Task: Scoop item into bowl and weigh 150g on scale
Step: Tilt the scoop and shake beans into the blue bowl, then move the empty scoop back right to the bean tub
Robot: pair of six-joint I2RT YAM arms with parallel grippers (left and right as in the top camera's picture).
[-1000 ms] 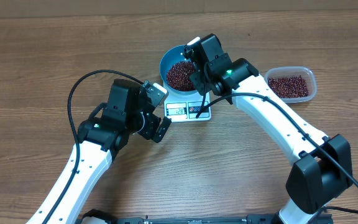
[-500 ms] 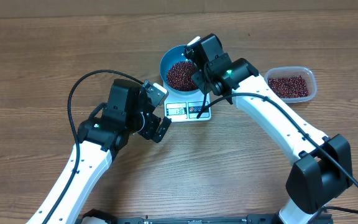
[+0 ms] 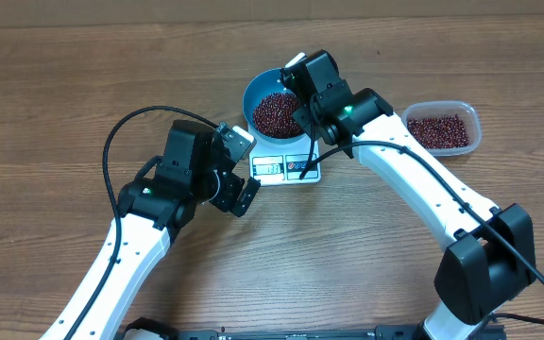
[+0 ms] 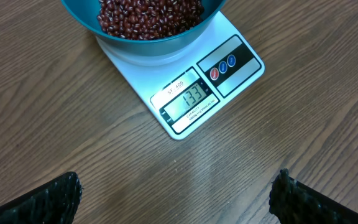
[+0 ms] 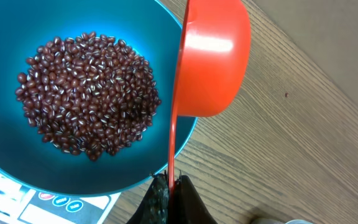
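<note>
Here, the blue bowl (image 3: 249,98) stands on the far part of the white scale (image 3: 286,167), whose near display reads 133. The beans (image 3: 274,113) form a heap in the bowl's bottom. The right gripper (image 5: 171,190) is clamped on the handle of an orange scoop (image 5: 213,59), which is turned on its side over the bowl's rim. The left gripper (image 3: 243,168), fingers wide apart and holding nothing, hovers just left of the scale. A clear tub (image 3: 473,121) holding more beans sits well apart at right.
</note>
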